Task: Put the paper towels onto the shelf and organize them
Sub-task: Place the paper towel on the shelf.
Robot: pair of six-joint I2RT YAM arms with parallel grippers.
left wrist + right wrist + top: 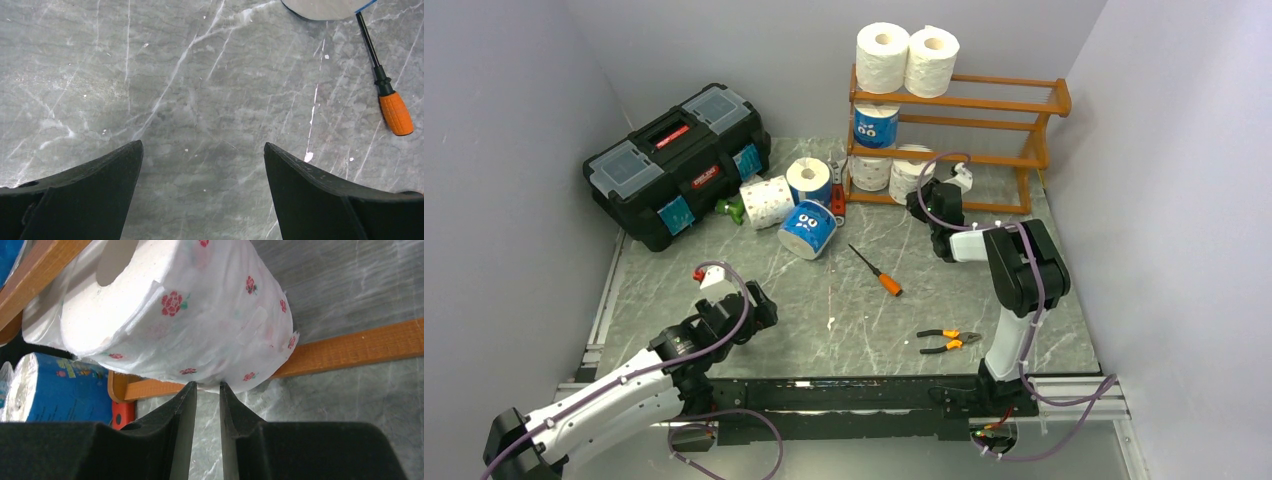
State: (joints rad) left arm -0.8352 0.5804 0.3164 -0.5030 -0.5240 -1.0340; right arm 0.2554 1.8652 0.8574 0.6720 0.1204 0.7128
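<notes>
1. The right gripper (208, 386) sat low at the shelf (360, 342), just under a rose-printed white roll (185, 315), its tips at the wrapper.
2. Its fingers stood almost together with a thin gap; whether they nipped the wrapper I cannot tell.
3. The left gripper (202, 150) hung spread wide over the table (200, 75), apart from a blue-wrapped roll (808, 229).

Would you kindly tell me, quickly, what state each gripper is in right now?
Left gripper: open, holding nothing.
Right gripper: almost closed, tips against the flowered white roll; whether it grips the wrapper cannot be told.
</notes>
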